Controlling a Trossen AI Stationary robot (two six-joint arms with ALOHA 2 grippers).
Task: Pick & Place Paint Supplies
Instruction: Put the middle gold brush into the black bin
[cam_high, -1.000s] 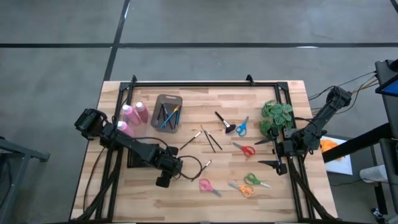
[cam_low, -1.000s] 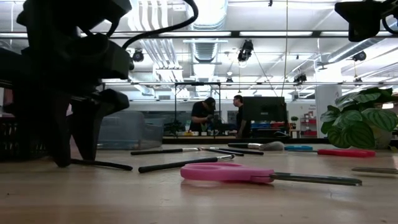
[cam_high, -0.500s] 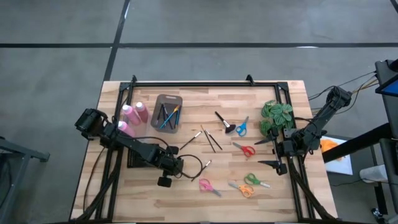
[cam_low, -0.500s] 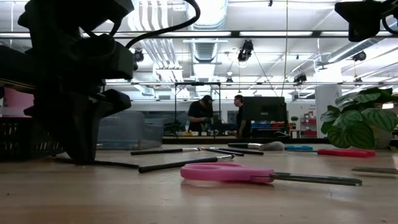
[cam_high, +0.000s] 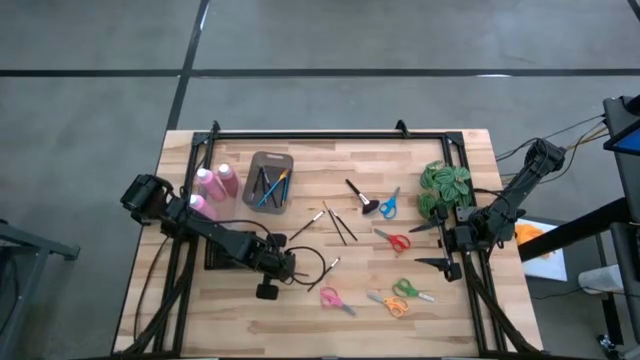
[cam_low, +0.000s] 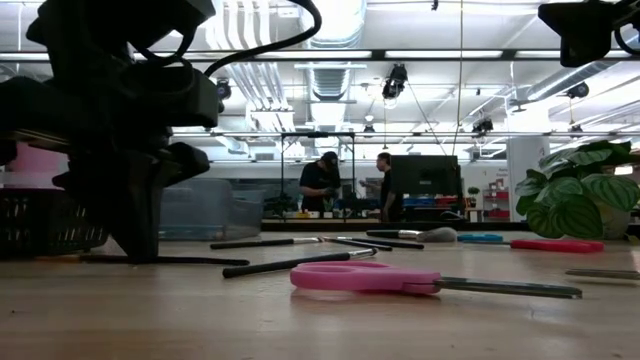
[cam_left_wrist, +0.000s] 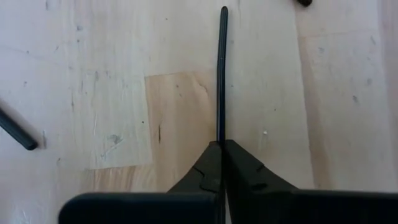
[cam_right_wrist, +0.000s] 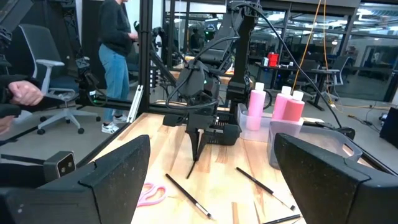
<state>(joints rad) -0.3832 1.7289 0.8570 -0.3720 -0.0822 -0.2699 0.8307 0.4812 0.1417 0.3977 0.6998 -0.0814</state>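
Down at the tabletop (cam_high: 440, 310), the left gripper (cam_left_wrist: 221, 149) has its fingers (cam_left_wrist: 239, 171) pressed together on a thin black brush (cam_left_wrist: 221, 74), which lies flat on the wood and runs straight out from the fingertips. From above, that gripper (cam_high: 268, 288) sits near the front edge, left of centre, pointing straight down.

Just beside it lies a looped black cable (cam_high: 312, 266), then pink scissors (cam_high: 332, 298) and, further right, orange scissors (cam_high: 390, 304) and green scissors (cam_high: 405, 290).

At mid-table a few more thin brushes (cam_high: 340, 226) lie scattered and crossing each other, with red scissors (cam_high: 394, 240) to their right. The right gripper (cam_high: 432, 246) hovers at the right edge with its fingers (cam_right_wrist: 121, 171) spread wide and holding nothing.

Farther back, a stubby black brush (cam_high: 358, 196) lies next to blue scissors (cam_high: 388, 204), and the plant (cam_high: 446, 186) stands at the right. A grey bin (cam_high: 266, 182) holds several brushes with black, wooden and blue handles. Left of it three pink bottles (cam_high: 212, 186) with white caps stand close together.

Beyond the tabletop, two people (cam_low: 322, 184) stand far off in the room.
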